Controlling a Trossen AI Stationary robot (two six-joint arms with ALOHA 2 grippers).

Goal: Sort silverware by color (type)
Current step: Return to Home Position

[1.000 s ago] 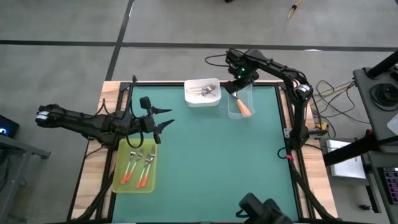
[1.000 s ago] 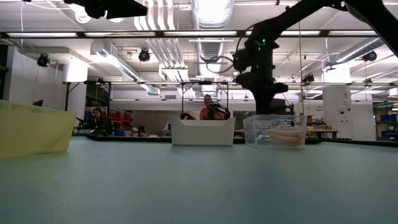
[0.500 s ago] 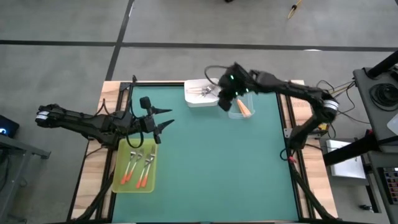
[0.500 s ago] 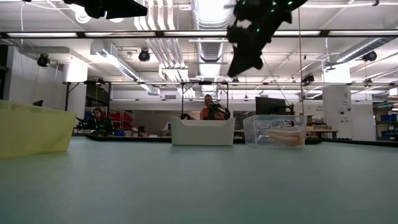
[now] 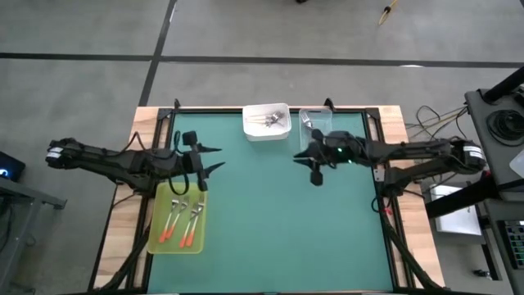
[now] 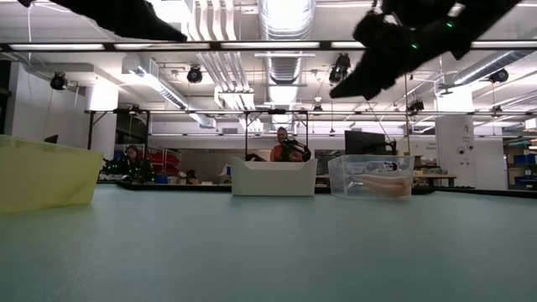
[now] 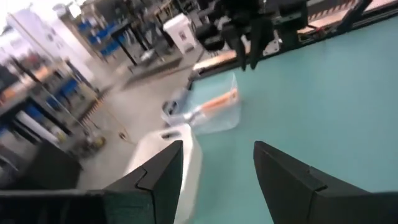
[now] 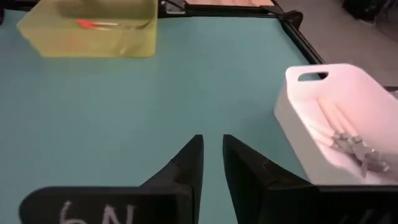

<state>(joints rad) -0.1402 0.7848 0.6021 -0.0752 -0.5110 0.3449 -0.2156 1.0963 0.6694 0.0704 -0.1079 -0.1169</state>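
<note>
Three trays hold every fork I can see. The red-orange forks (image 5: 178, 220) lie in the yellow tray (image 5: 176, 249) at the left near part of the desk (image 5: 270, 213). The white-handled forks (image 5: 270, 123) sit in the white tray (image 5: 266, 137) at the far edge. The light orange forks (image 6: 382, 184) rest in the clear tray (image 6: 348, 172), just beside the white one on its right.

My left hand (image 5: 211, 159) hangs above the desk's left side, close to the far end of the yellow tray. Its fingers are partly open and hold nothing. From its wrist camera I look across the desk at the white and clear trays, with the right arm beyond them.

My right hand (image 8: 212, 149) hovers over the desk near the clear tray, its arm stretched in from the right edge. Its fingers are drawn almost together with only a slim slit between them, and they grip nothing. It points across the bare green surface toward the yellow tray, with the white tray off to one side.
</note>
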